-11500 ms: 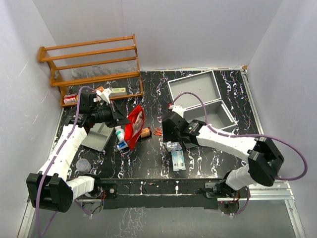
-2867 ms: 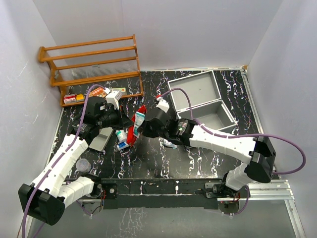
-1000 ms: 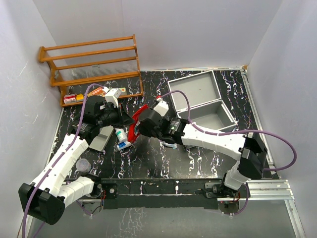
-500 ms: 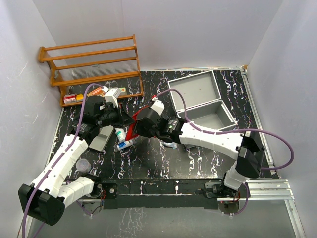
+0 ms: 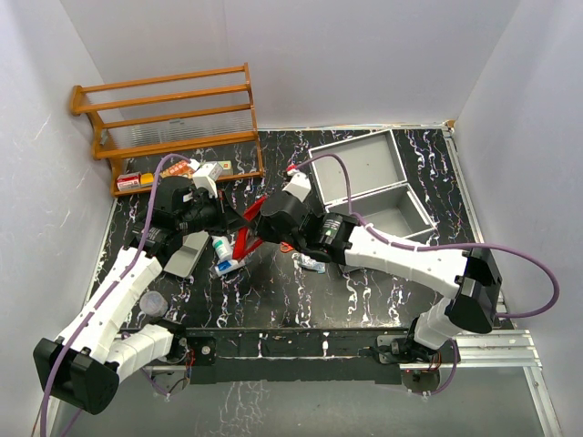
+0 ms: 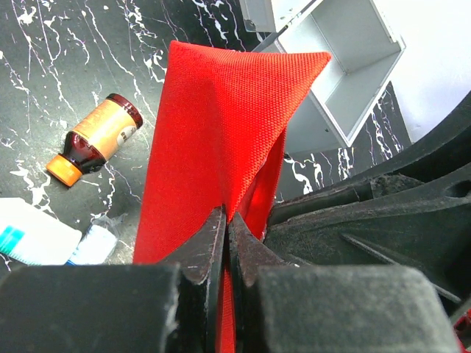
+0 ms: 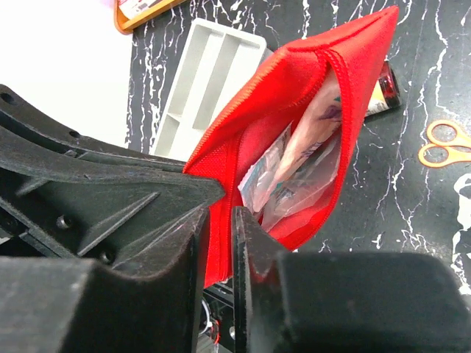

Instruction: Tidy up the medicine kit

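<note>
The left end effector [image 6: 226, 224] is closed to a narrow slit, with a fold of the red pouch [image 6: 221, 125] pinched between its fingers. The right end effector [image 7: 219, 228] is likewise almost closed and is still closing beside the pouch's edge, not yet gripping it. The pouch appears to be held up over the left-centre of the bench [image 5: 273, 296], its mouth spread toward the right wrist camera.

We judge the pouch to be woven cloth: soft, light and without stiffness of its own. It creases sharply at the pinch and will sag wherever it is not supported. The clear packets [image 7: 294, 173] inside look smooth and loose, so we expect them to slide out if the mouth tips downward. Take hold on the stitched hem beside the opening, where the cloth is doubled and less likely to slip.

Further out, a brown bottle [image 6: 96, 140] and scissors [image 7: 445, 143] lie on the bench. The grey box [image 5: 373, 187] stands well apart to the right.
</note>
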